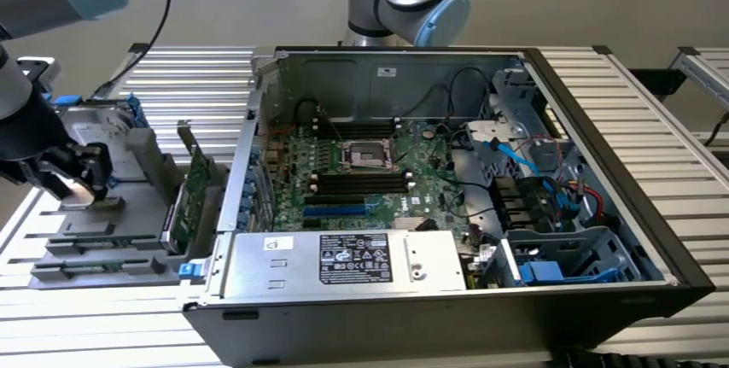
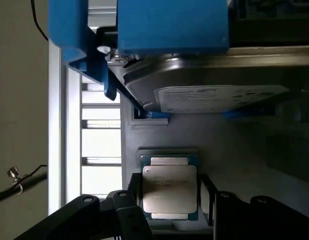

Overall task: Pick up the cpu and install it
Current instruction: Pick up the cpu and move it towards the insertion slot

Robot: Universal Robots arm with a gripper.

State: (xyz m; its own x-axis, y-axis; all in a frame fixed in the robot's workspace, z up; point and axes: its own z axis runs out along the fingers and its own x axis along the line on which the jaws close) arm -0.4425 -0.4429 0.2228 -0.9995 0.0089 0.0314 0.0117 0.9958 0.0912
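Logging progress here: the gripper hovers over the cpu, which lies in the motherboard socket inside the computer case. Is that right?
Not the socket. The gripper holds the cpu between its fingers, over the grey holder next to the hard drive, outside the computer case; the wrist view shows it.
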